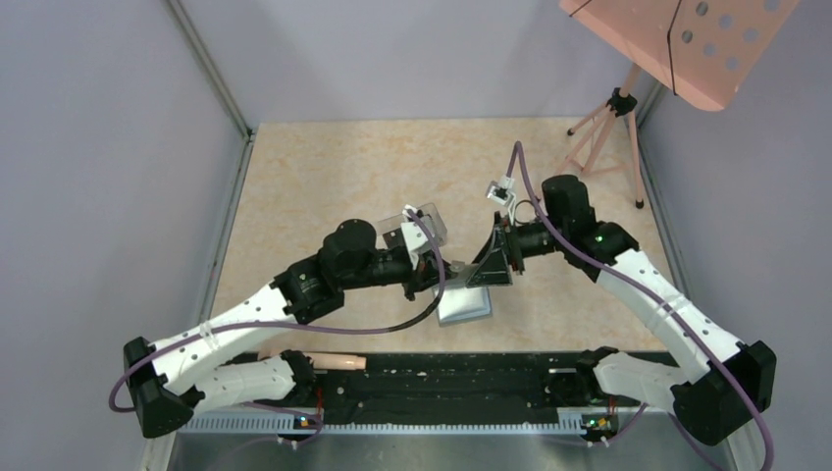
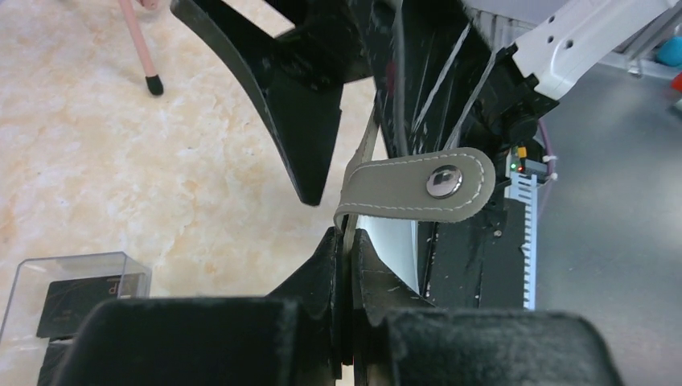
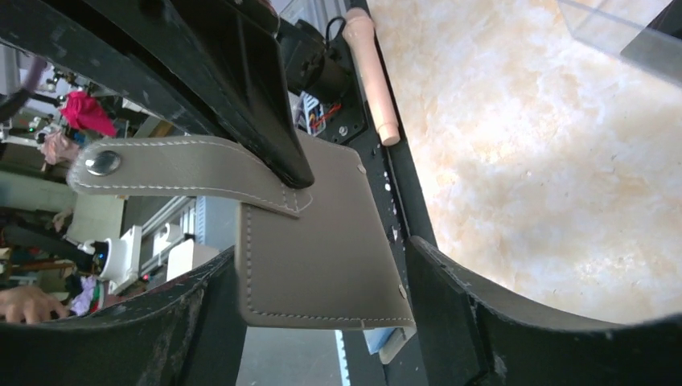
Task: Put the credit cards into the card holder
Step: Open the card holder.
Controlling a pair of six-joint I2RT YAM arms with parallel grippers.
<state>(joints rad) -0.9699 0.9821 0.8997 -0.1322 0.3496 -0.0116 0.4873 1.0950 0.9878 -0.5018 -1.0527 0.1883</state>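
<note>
Lit brightly and evenly from overhead. Throws only faint, blurred shadows under the arms (image 1: pixel 240 317) onto the table (image 1: pixel 324 167). Sharp edge to edge from the top. Glints on the snap (image 2: pixel 443 181) and along the box (image 2: pixel 72 265) rim in the left wrist view; blurs the left fingers (image 2: pixel 201 338) there into a dark mass. Stretched wide at the edges of both wrist views. Bleaches the table beside the holder (image 3: pixel 322 257) in the right wrist view, yet keeps its stitching crisp and leaves the far left soft.
</note>
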